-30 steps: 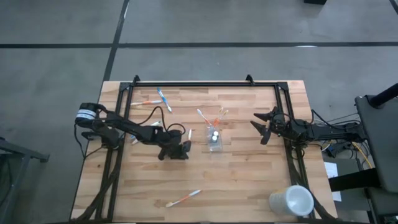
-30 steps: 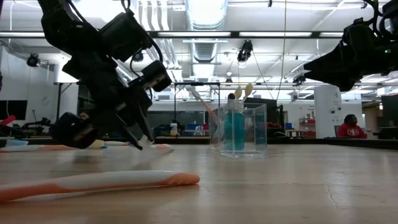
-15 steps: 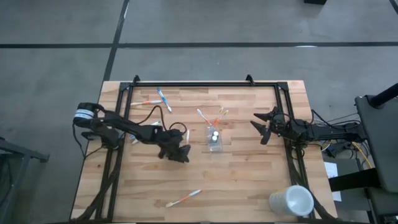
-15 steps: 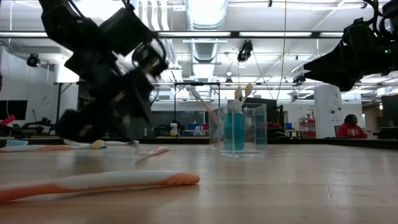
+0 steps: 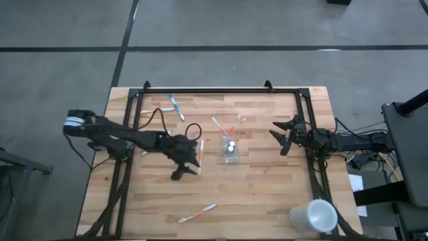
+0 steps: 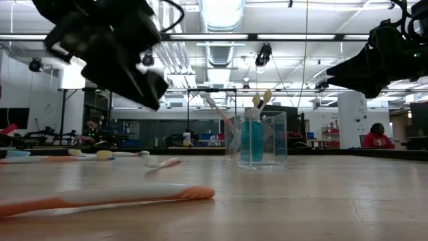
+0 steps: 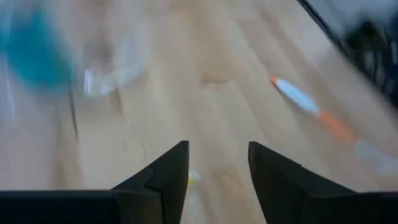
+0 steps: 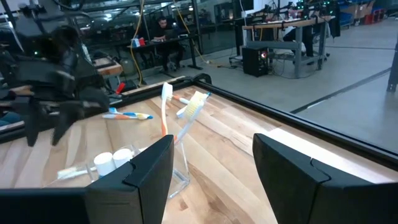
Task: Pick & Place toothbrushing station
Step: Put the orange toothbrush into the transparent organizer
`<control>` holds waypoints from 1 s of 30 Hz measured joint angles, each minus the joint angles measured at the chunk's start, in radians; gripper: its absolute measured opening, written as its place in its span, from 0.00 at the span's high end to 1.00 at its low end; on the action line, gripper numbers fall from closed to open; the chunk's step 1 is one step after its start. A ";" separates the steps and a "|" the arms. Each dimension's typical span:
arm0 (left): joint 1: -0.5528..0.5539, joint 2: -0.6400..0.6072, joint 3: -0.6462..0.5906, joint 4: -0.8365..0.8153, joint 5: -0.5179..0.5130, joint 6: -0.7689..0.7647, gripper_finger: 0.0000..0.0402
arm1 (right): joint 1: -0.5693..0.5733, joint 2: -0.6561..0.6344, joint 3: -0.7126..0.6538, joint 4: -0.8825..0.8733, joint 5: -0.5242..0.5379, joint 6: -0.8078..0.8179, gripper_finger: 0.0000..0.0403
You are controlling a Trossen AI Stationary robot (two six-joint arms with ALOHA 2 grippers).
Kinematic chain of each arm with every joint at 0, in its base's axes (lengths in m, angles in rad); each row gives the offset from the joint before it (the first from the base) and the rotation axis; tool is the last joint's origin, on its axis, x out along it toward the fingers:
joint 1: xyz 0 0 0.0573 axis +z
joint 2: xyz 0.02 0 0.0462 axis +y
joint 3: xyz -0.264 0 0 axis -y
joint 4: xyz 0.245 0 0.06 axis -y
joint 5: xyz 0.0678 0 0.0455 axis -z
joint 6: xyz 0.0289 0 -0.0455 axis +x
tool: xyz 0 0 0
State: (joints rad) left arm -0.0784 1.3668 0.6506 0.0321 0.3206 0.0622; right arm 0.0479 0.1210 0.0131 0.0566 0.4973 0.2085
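Left gripper [image 5: 194, 159], fingers apart and empty, just left of small clear plastic cup [image 5: 231, 149]; thin white toothbrush [image 5: 200, 150] beside it, long axis near-far. Right gripper [image 5: 279, 138] apart, waiting right.

The left gripper [image 5: 182, 173] now sits raised off the table, open and empty, its toothbrush [image 6: 162, 163] dropped at the cup's nine o'clock.

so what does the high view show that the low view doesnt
Only the high view shows the white cup at the table's near right corner, and both arms whole. Only the low view shows the room behind, with a person in red, and the blue tube side-on in the clear cup. Both show the clear cup, the near toothbrush and the raised left gripper.
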 joint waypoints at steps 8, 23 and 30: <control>-0.004 0.035 0.002 0.044 -0.011 0.461 0.58 | 0.000 0.000 0.000 0.000 0.000 0.000 0.47; -0.003 0.176 0.001 0.061 0.007 0.797 0.58 | 0.000 -0.001 0.000 0.000 0.000 0.000 0.47; -0.001 0.250 0.012 0.065 -0.035 0.823 0.58 | 0.000 -0.001 0.000 0.000 0.000 0.000 0.47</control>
State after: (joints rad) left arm -0.0794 1.6165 0.6622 0.0968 0.2859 0.8852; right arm 0.0483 0.1204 0.0129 0.0563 0.4969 0.2085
